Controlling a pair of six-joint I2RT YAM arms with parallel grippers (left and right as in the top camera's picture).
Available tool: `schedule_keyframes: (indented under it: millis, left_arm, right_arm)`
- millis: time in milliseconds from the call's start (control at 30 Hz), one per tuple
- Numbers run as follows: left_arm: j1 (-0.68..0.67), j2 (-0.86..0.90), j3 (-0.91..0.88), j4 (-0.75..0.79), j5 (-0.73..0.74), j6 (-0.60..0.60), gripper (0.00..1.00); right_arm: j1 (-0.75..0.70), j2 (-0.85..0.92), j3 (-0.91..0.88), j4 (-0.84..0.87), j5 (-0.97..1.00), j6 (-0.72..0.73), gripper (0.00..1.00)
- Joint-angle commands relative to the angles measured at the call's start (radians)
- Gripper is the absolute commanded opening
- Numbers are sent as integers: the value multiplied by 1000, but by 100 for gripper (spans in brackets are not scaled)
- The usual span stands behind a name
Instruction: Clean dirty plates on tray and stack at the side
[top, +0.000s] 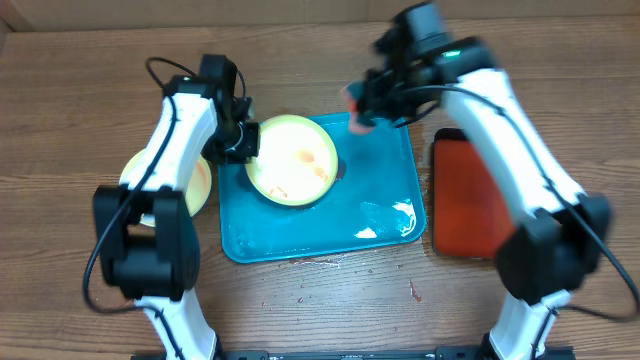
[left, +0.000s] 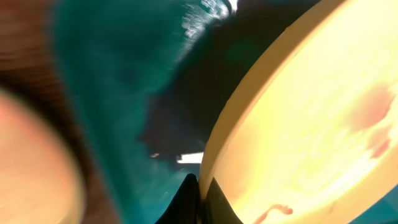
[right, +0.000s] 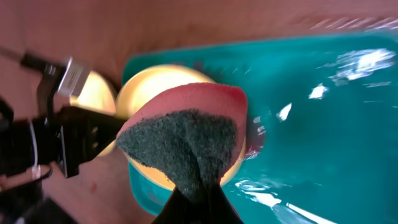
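My left gripper (top: 243, 140) is shut on the left rim of a pale yellow-green plate (top: 293, 160) and holds it tilted over the left part of the teal tray (top: 380, 215). In the left wrist view my fingers (left: 200, 190) pinch that rim, and red-orange smears (left: 373, 118) show on the plate's face (left: 311, 137). A second pale yellow plate (top: 138, 178) lies on the table to the left, partly under my left arm. My right gripper (top: 362, 112) is shut on a pink sponge with a dark scouring side (right: 180, 124), above the tray's back edge beside the held plate (right: 152, 81). The light blue plate is out of view.
A smaller red tray (top: 465, 195) lies right of the teal tray. Wet glints (top: 395, 215) show on the teal tray's right half. A few red specks (top: 413, 290) mark the wooden table in front of it.
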Motion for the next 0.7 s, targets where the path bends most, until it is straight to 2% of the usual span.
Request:
schedule_keyframes:
  millis: [0, 167, 400, 667]
  left_arm:
    - [-36, -120, 8, -10, -214, -50, 4]
    - [-151, -251, 8, -13, -508, -117, 4]
    - [-365, -308, 8, -40, -908, -190, 4]
    - [-537, -307, 7, -61, -1165, -244, 4]
  right_arm:
    - [-44, -48, 7, -25, 44, -7, 4]
    - [-90, -44, 7, -74, 81, -7, 4]
    - [-90, -44, 7, -95, 136, -7, 4]
    - [-90, -44, 7, -112, 156, -7, 4]
